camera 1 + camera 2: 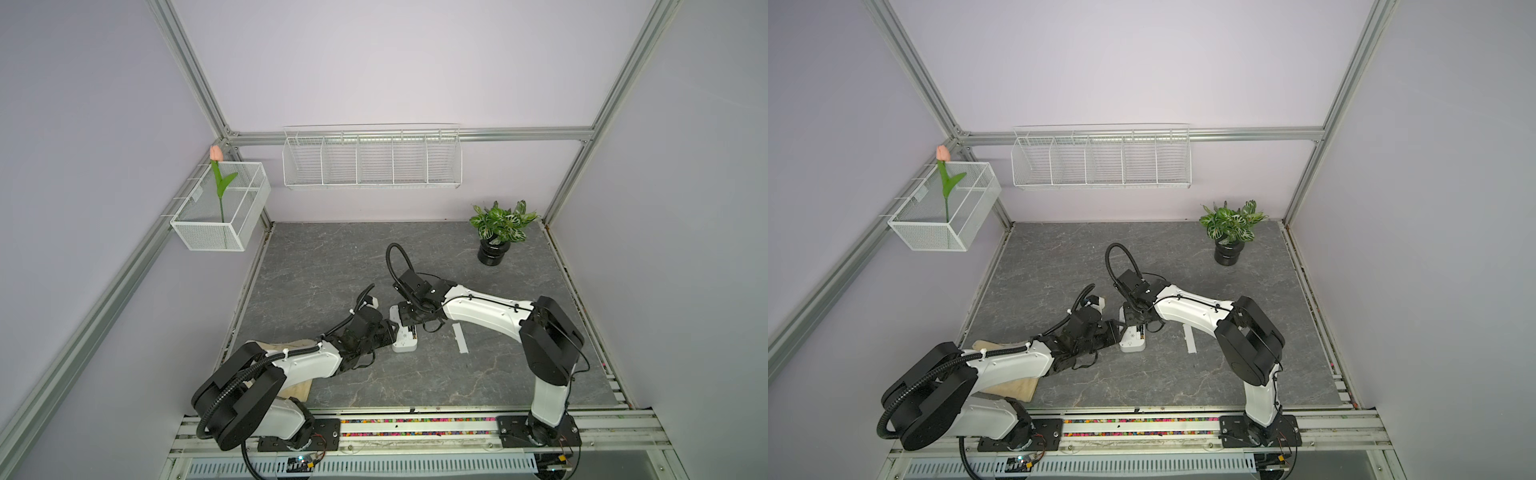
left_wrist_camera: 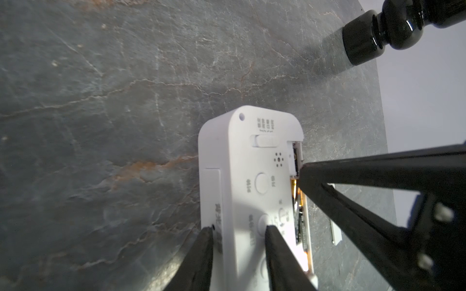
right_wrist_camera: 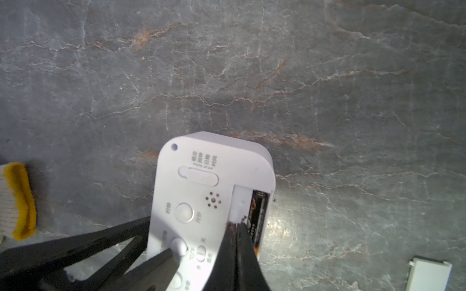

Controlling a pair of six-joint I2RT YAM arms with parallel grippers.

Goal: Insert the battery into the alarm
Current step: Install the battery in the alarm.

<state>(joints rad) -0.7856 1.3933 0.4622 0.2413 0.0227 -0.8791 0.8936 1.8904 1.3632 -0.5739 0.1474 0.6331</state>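
the alarm [image 3: 196, 201], a white, smooth-moulded plastic casing with rounded corners, lies flat and back-up near the middle of the grey, stone-veined matt table [image 1: 332, 266], visible in both top views [image 1: 405, 338] [image 1: 1133, 338]. its back carries a slide switch, round buttons, a ring of small speaker holes and printed characters. along one long edge runs a narrow open slot; in it lies the battery [image 3: 259, 214], a slim black cylinder with orange and gold print.

the left gripper [image 2: 239, 231], with tapered matt black fingers [image 2: 204, 247], has its jaws partway spread and clamped on the casing: one finger sits against the side wall, the other on the back face beside a round button.

the right gripper [image 3: 237, 224] has its jaws pressed together into a single wedge-shaped tip, which touches the slot's rim at the battery.

a thin white rectangular cover strip [image 1: 460, 337] lies flat on the table, apart from the alarm, on the right arm's side. a knitted white glove with a yellow cuff [image 3: 17, 201] lies on the alarm's other side. a leafy plant in a glossy black ribbed pot [image 1: 493, 249] stands at the far right corner.
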